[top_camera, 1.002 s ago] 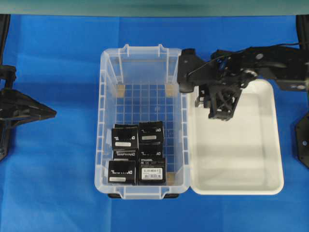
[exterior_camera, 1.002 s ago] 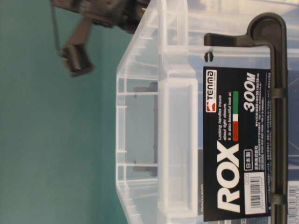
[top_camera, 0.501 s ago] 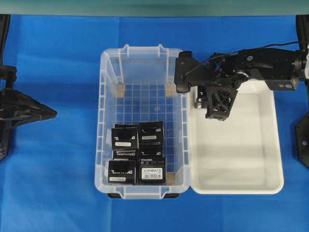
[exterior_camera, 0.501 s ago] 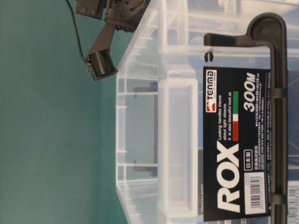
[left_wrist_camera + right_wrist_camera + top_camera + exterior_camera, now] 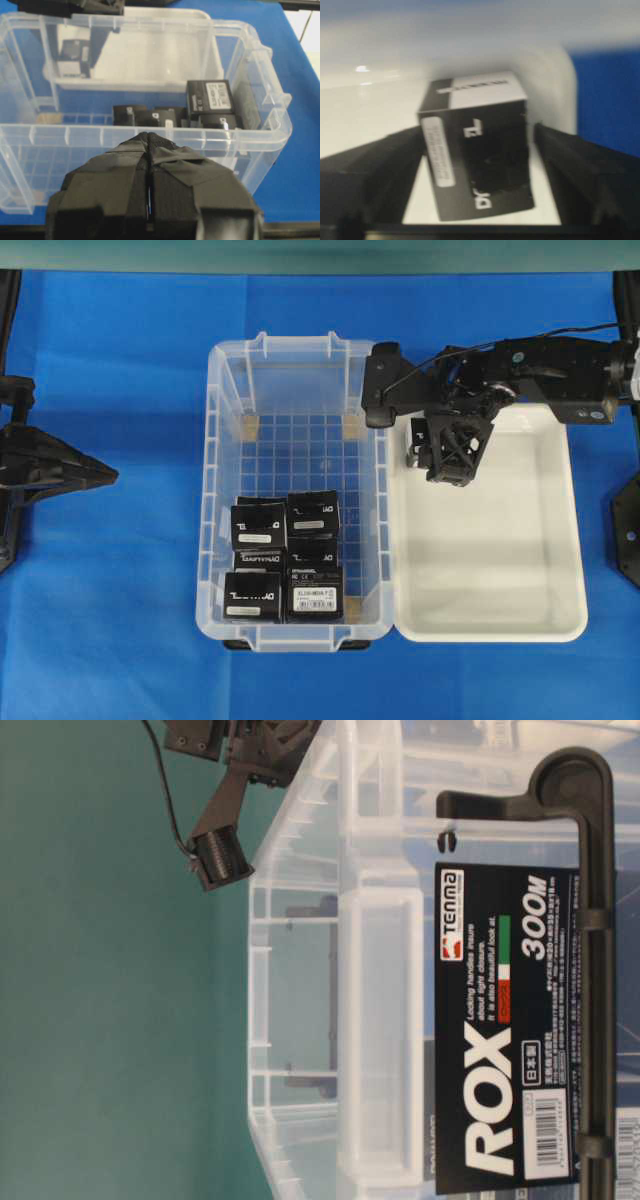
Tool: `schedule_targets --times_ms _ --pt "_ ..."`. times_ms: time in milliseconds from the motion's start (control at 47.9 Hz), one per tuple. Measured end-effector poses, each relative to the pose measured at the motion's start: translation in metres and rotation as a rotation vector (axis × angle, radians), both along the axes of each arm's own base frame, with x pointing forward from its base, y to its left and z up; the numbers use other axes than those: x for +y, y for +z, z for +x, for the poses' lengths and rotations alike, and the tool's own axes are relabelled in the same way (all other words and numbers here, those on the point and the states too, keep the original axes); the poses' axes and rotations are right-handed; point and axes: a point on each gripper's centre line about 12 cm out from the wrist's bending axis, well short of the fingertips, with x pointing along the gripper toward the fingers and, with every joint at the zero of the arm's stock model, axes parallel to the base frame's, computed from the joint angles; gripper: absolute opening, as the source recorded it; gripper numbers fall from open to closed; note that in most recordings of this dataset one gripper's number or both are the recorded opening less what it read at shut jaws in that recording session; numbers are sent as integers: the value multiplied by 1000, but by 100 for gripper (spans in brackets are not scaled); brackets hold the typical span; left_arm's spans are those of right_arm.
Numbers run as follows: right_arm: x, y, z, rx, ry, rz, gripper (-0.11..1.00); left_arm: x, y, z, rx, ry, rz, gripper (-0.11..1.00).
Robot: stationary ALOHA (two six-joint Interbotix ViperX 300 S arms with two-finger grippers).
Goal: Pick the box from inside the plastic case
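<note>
Several boxes point(image 5: 288, 557), one case point(image 5: 216, 490).

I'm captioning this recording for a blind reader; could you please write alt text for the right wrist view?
A small black box with white lettering and a white label strip sits on the floor of a white tray, in its corner, between the two open fingers of the right tool, with a gap showing on each side. Blue table cloth shows beyond the tray's rim; the picture is blurred.
</note>
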Motion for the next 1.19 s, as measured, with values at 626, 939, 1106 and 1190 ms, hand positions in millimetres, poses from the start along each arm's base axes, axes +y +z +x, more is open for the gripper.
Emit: schedule_targets --times_ms 626,939,1106,1190 --pt "3 106 -8 -315 -6 -108 98 0 0 0 0 -1 -2 -7" --pt "21 178 -37 -595 10 -194 97 0 0 0 2 -2 0 -7" --pt "36 208 -56 -792 31 -242 97 0 0 0 2 -2 2 -7" --pt "45 217 -65 -891 49 -263 97 0 0 0 2 -2 2 -7"
